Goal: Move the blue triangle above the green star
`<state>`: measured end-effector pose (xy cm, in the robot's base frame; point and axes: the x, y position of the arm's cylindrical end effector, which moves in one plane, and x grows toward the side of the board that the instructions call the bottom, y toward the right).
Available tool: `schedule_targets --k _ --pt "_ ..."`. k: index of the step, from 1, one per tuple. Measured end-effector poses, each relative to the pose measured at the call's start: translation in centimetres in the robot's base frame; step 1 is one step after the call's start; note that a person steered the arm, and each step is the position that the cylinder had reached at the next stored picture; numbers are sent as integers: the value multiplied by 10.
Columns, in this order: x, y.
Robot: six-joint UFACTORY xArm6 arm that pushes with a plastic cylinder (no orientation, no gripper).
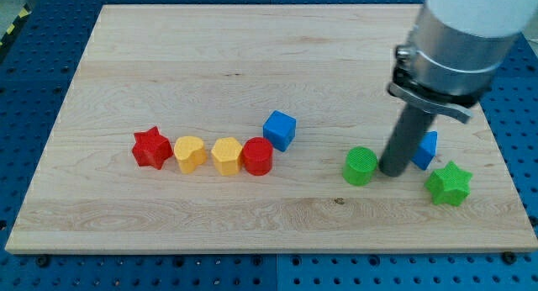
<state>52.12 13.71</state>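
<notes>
When read from the view's left, first on the pale wooden board (252, 55): a red star-shaped block (151, 148), opening a slightly curved row across the board's middle. Just beside it, a yellow block with a rounded, heart-like outline (190, 154), close enough that a gap cannot be made out. Next, a yellow hexagonal block (225, 156), then a red cylindrical block (257, 156) touching it. Up and to the right of the red cylinder, a blue cube (279, 129), touching or nearly so.

Well apart from that row, toward the view's right, a green cylindrical block (361, 166). Just beside it on the right, my tip (392, 171), planted on the wood at the bottom of the dark straight rod, under the grey and white arm (454, 39) coming in from the view's top right. No claw on this arm, only the rod, so nothing to stand apart or together.

Right of the rod and partly hidden behind it, the blue triangular block (426, 150), with my tip at its lower left edge; contact cannot be told. Last, below and a little right of the triangle, a green star-shaped block (448, 183), very near the triangle, near the board's right edge. All around the board, a blue perforated table surface (50, 39).
</notes>
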Motion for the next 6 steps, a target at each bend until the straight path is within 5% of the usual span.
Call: schedule_targets --k 2,6 --pt "-67 -20" --pt "-52 29"
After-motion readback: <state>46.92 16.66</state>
